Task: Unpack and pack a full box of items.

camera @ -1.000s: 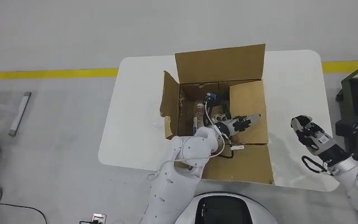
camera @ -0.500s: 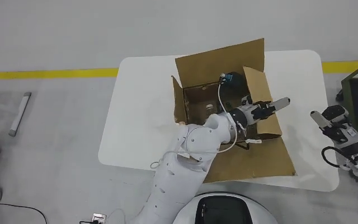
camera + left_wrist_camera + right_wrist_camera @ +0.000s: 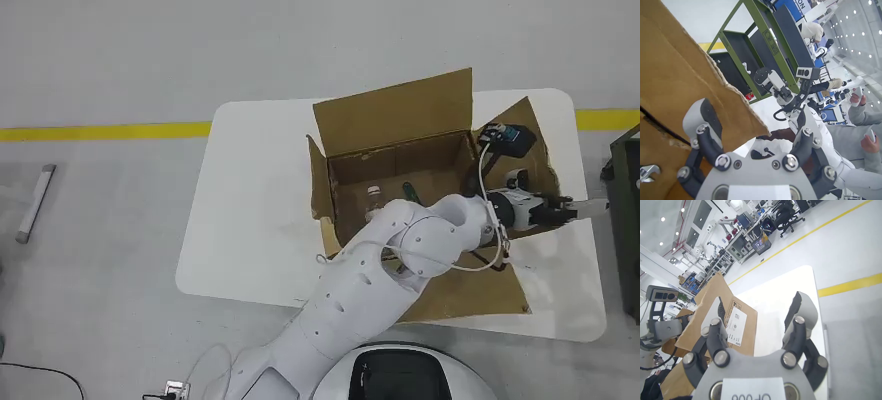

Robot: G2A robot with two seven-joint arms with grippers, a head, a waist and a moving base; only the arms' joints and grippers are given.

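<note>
Observed: the cardboard box (image 3: 395, 115) stands open on the table (image 3: 250, 200), and its contents are still inside, including a bottle (image 3: 373, 195) and a green-handled item (image 3: 410, 188) on the box's floor. A wrench (image 3: 647, 173) also shows in the left wrist view, low beside the cardboard. Change noted over the last second: the left gripper (image 3: 585, 208) was down within the box opening and has swung out past the box's right side. The right-hand flap (image 3: 525, 150), which lay folded over the opening, now stands spread outward. The box itself has turned slightly on the table in the process. The left gripper's jaws are spread, with the flap's torn corner (image 3: 745, 106) lying between them but not clamped (one pad appears close to the cardboard; contact cannot be confirmed). The right gripper (image 3: 761, 308) has drawn back, well apart from the box's right side, jaws released and holding nothing. Assessment: the opening is now unobstructed on that side, so unpacking can begin; no item has yet left the box.
</note>
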